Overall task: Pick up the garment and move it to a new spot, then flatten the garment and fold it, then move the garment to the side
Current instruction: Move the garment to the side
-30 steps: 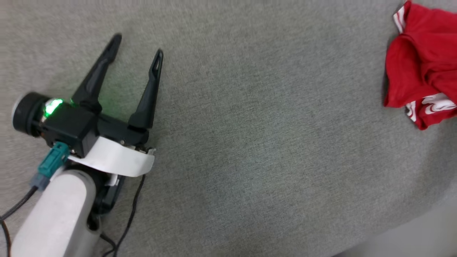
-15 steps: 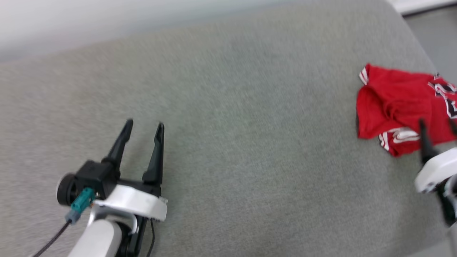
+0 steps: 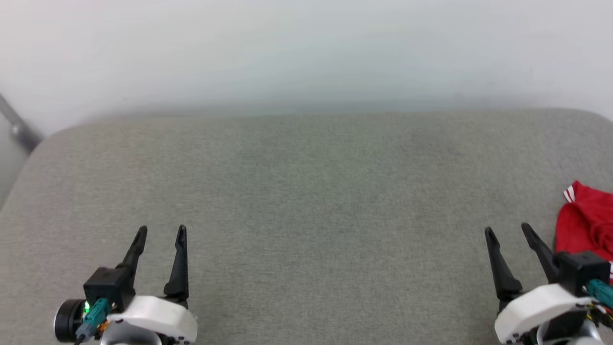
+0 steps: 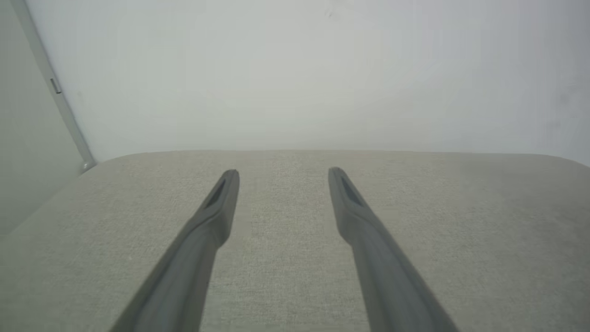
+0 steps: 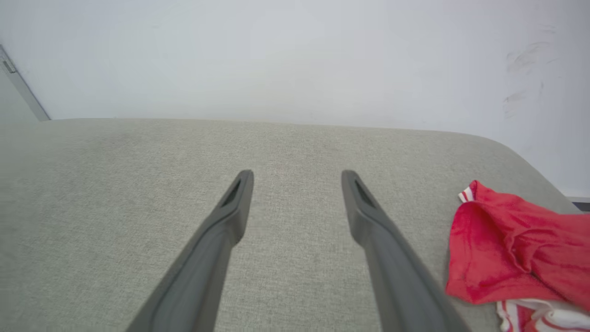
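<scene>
The garment [image 3: 586, 225] is a crumpled red jersey with red-white striped trim, lying at the right edge of the grey padded surface [image 3: 306, 191]; the right wrist view shows the garment [image 5: 511, 249] bunched at the lower right. My right gripper [image 3: 507, 231] is open just left of the cloth, apart from it, and the same gripper [image 5: 297, 174] holds nothing between its fingers. My left gripper [image 3: 161, 230] stands open at the lower left, far from the jersey, and in its own wrist view the gripper [image 4: 282, 173] hovers over bare fabric.
A pale wall [image 3: 306, 52] rises behind the padded surface. A grey metal bar [image 3: 17, 125] slants at the far left corner. The surface's rounded right corner [image 5: 521, 157] lies just beyond the garment.
The head camera has tilted up and swung, so the wall and both grippers now show. The right gripper has come into view beside the garment. The garment itself lies as before.
</scene>
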